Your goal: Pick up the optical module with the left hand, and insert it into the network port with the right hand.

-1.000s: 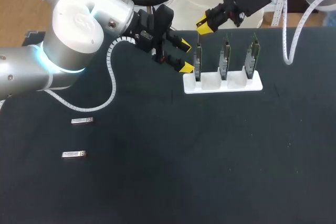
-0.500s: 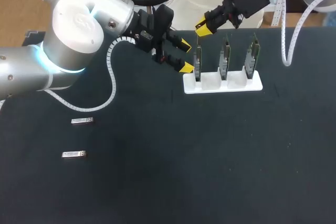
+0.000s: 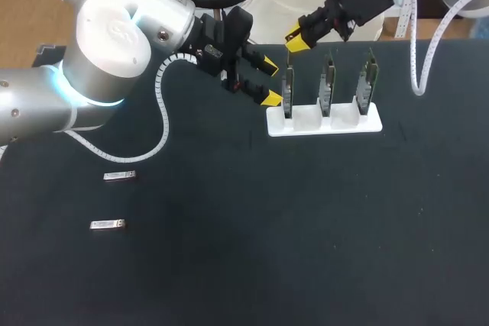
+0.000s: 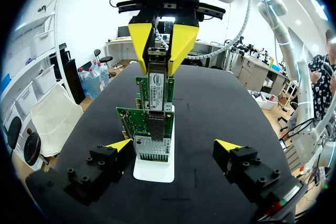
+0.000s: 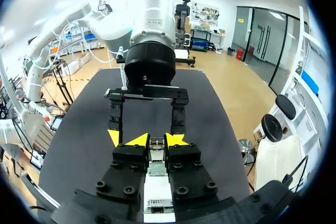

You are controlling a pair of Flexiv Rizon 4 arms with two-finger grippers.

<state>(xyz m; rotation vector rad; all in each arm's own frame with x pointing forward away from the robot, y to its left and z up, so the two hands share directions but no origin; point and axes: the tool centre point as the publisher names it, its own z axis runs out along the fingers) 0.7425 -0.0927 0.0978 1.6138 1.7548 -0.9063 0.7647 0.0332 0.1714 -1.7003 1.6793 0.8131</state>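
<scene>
Moved: neither arm.
Module (image 4: 156, 85): slim metal bar, upright, pinched between the right pincer's yellow tips, over the leftmost card (image 3: 288, 91); contact unclear.
Writing: white label on its face, print unreadable.
Left pincer (image 3: 269, 82): spread, at that card's 9 o'clock.
Stand (image 3: 323, 121): white, three upright green cards, 2 o'clock on the table (image 3: 252, 227).
Spares: one (image 3: 119, 176), another (image 3: 107, 224), 8 o'clock.

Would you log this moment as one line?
left gripper open | right gripper shut on optical module at network card | spare modules on table
</scene>
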